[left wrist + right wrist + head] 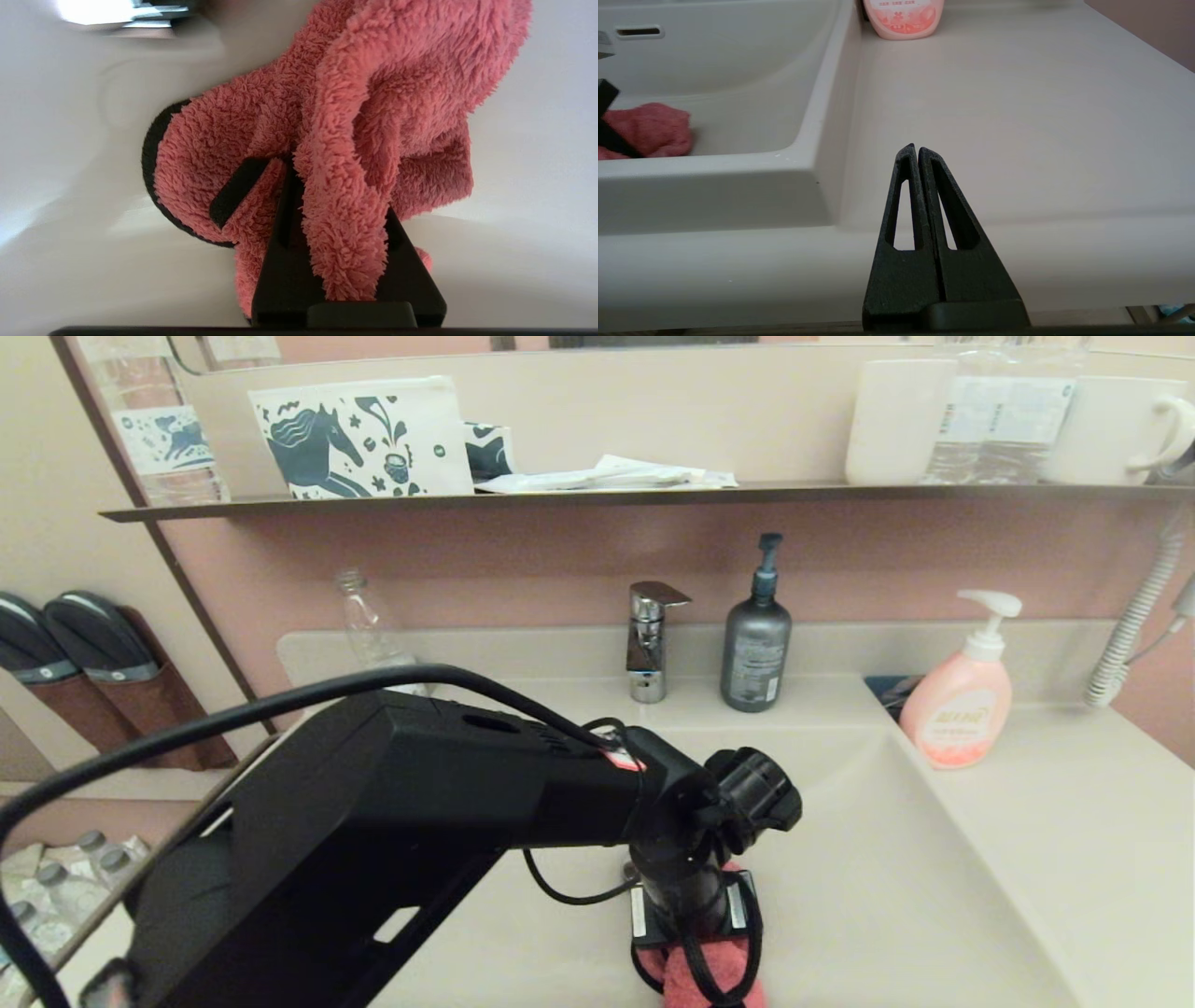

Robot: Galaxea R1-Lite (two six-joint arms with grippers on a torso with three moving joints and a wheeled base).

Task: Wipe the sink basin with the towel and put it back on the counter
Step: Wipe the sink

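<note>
Down inside sink basin (934, 896): left gripper (299, 205) is pinching towel (355, 140) against the floor, wiping underway; return to counter (1017, 116) outstanding. Right gripper (917, 151) is idling, pressed together, beside the counter.

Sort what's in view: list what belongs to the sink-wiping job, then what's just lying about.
Job: towel, clamped in the left gripper; sink basin; counter.
Lying about: pink soap bottle, grey pump bottle, faucet, shelf, parked right gripper.
</note>
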